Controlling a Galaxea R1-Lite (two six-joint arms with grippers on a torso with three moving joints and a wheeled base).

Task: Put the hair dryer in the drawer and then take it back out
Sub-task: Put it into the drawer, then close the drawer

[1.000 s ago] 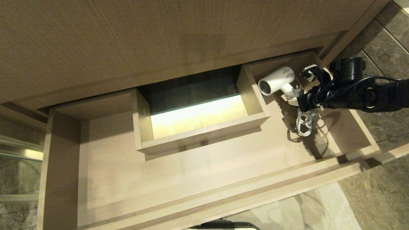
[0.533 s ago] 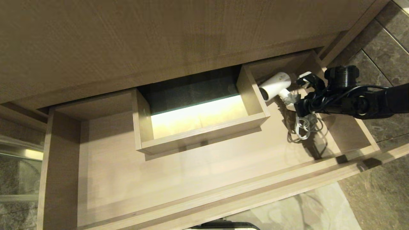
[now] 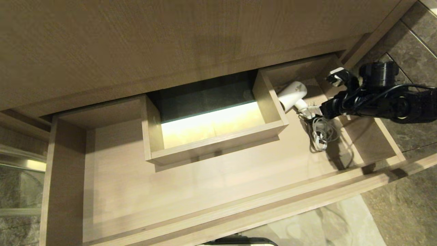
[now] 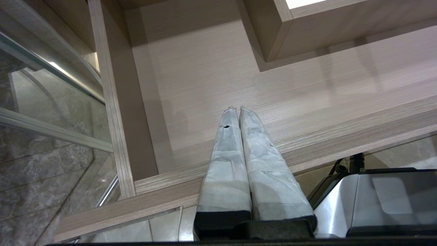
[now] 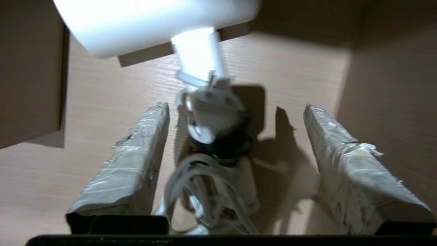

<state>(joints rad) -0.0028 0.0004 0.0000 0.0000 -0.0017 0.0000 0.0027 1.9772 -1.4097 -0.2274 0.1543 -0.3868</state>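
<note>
The white hair dryer (image 3: 293, 95) lies on the floor of the open light-wood drawer (image 3: 205, 184), in its far right part, with the barrel against the boxed cutout's wall (image 3: 269, 99). Its coiled white cord (image 3: 319, 131) trails toward the front. My right gripper (image 3: 329, 94) hovers just right of the handle, open, touching nothing. In the right wrist view, the gripper (image 5: 235, 106) has its fingers wide apart, with the hair dryer (image 5: 153, 20) beyond the tips and the cord (image 5: 201, 184) between them. My left gripper (image 4: 237, 108) is shut and empty above the drawer's front left.
A tall wood panel (image 3: 170, 41) stands above the drawer. The boxed cutout (image 3: 215, 143) fills the drawer's middle back. Dark stone floor (image 3: 409, 205) lies to the right, and a glass panel with a metal rail (image 3: 20, 164) to the left. The robot's base (image 4: 375, 201) sits below the drawer front.
The right gripper lowered the hair dryer, then opened and let go of it. The dryer now rests on the drawer floor, and the gripper has drawn slightly back to the right.
</note>
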